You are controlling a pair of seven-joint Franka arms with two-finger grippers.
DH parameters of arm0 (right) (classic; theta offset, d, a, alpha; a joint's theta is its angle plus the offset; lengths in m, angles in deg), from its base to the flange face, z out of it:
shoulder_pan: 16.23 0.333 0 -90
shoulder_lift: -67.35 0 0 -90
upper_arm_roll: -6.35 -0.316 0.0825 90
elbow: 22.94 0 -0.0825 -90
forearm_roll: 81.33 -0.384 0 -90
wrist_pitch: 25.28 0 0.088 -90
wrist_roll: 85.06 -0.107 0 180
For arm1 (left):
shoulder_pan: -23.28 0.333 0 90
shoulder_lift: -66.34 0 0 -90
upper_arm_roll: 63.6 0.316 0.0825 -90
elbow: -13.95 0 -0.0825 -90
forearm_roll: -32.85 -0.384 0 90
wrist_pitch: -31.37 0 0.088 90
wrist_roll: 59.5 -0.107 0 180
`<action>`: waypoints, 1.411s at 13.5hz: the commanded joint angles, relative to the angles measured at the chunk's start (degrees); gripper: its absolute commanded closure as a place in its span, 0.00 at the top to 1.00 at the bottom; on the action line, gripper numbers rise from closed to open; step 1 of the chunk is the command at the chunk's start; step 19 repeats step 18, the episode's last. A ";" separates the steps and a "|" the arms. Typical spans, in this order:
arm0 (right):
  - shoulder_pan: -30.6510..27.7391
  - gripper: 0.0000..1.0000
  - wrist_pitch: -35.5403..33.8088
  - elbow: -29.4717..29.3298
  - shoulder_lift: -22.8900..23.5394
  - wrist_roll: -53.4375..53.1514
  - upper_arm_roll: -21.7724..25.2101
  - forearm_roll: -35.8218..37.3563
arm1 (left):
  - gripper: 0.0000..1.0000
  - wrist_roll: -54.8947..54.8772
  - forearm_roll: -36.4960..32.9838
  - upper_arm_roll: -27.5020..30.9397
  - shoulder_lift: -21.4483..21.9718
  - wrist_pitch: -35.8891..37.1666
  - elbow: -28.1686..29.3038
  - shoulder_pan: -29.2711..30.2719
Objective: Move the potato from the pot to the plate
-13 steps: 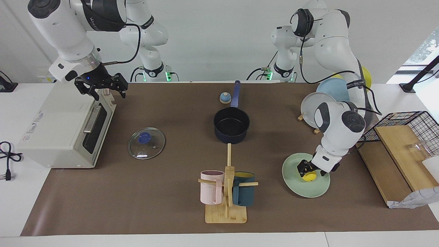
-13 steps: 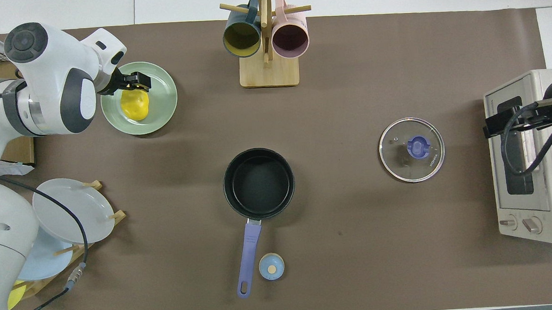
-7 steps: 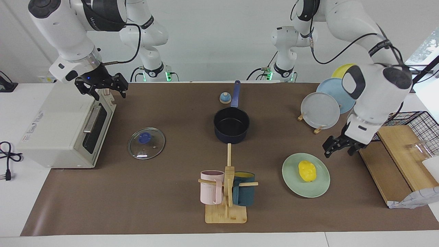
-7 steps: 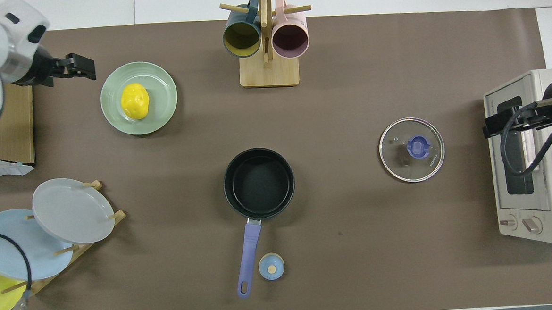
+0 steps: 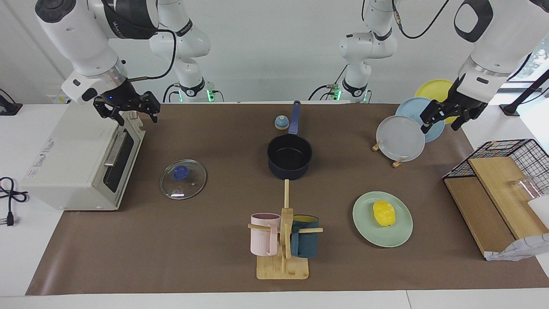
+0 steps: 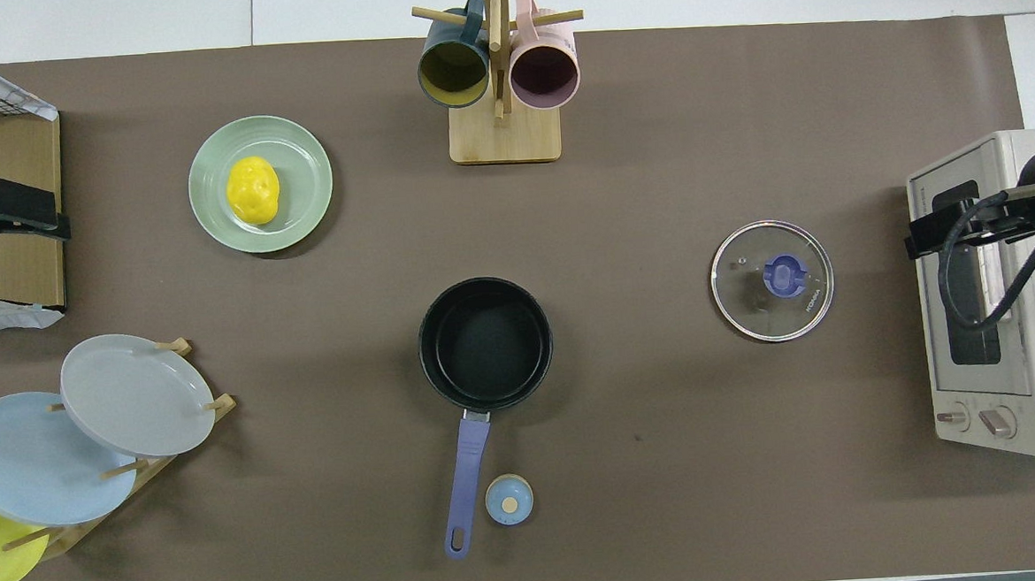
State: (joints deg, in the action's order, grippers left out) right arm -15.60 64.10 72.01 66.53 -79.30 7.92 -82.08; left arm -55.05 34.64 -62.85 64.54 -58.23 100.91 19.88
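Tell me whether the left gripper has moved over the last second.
Yes. The left gripper, open, has left the potato on the plate and risen toward the robots; it is now up by the standing plates.

This is a robotics laboratory arranged like a small kitchen. Two white robot arms stand on bases at the edge of a white counter (image 5: 17,257), with plain white walls around and loose cables near them. A brown paper mat (image 5: 171,240) covers the counter. On it are kitchen things placed in order: a toaster oven (image 5: 81,159), a saucepan (image 5: 290,159), a glass lid (image 5: 183,179), a wooden mug stand (image 5: 283,253) with two mugs, a rack of upright plates (image 5: 401,137) and a toy potato (image 5: 384,213) on a plate (image 5: 364,227).
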 commanded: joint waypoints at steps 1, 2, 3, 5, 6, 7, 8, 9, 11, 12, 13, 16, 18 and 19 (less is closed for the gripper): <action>-0.10 1.00 -0.43 -0.47 0.11 -0.40 -0.17 -0.05 | 1.00 0.02 -1.00 -0.13 5.22 -0.40 9.07 -0.72; -0.01 1.00 -0.43 -0.39 0.03 -0.40 -0.17 0.04 | 1.00 0.02 -1.00 -0.13 6.37 -1.10 11.37 -0.81; -0.01 1.00 -0.43 -0.39 0.03 -0.40 -0.26 0.65 | 1.00 -0.24 -1.00 -0.13 6.99 -1.71 12.61 -0.99; 0.16 1.00 -0.43 -0.39 0.03 -0.48 -0.26 0.83 | 1.00 0.20 -1.00 -0.13 6.82 -3.56 12.53 -1.16; 0.16 1.00 -0.43 -0.39 0.03 -0.48 -0.26 0.83 | 1.00 0.20 -1.17 -0.13 6.30 -4.70 11.92 -1.25; 0.16 1.00 -0.43 -0.39 0.03 -0.48 -0.26 0.83 | 1.00 0.20 -1.26 -0.13 5.86 -5.23 10.26 -1.86; 0.16 1.00 -0.34 -0.39 0.03 -0.48 -0.26 0.83 | 1.00 0.20 -1.35 -0.13 4.37 -4.10 7.90 -1.95; 0.16 1.00 -0.43 -0.39 0.03 -0.48 -0.26 0.83 | 1.00 0.20 -2.04 -0.13 4.01 -2.61 7.00 -2.04; 0.16 1.00 -0.34 -0.30 0.03 -0.48 -0.26 0.75 | 1.00 0.20 -2.75 -0.39 4.36 -2.16 7.52 -1.96; 0.16 1.00 -0.34 -0.30 0.03 -0.57 -0.26 0.75 | 1.00 0.20 -2.75 -0.39 4.36 -2.07 7.52 -1.96; 0.16 1.00 -0.34 -0.30 0.03 -0.57 -0.26 0.75 | 1.00 0.20 -2.75 -0.48 4.44 -1.98 7.52 -1.87; 0.16 1.00 -0.34 -0.30 0.03 -0.48 -0.26 0.75 | 1.00 -0.06 -2.67 -0.66 4.53 -1.98 7.61 -1.34; 0.16 1.00 -0.34 -0.30 0.03 -0.48 -0.26 0.75 | 1.00 -0.33 -2.67 -0.66 4.53 -2.25 7.87 -1.25; 0.16 1.00 -0.34 -0.30 0.03 -0.48 -0.26 0.75 | 1.00 -0.33 -2.67 -0.66 4.53 -2.25 7.87 -1.25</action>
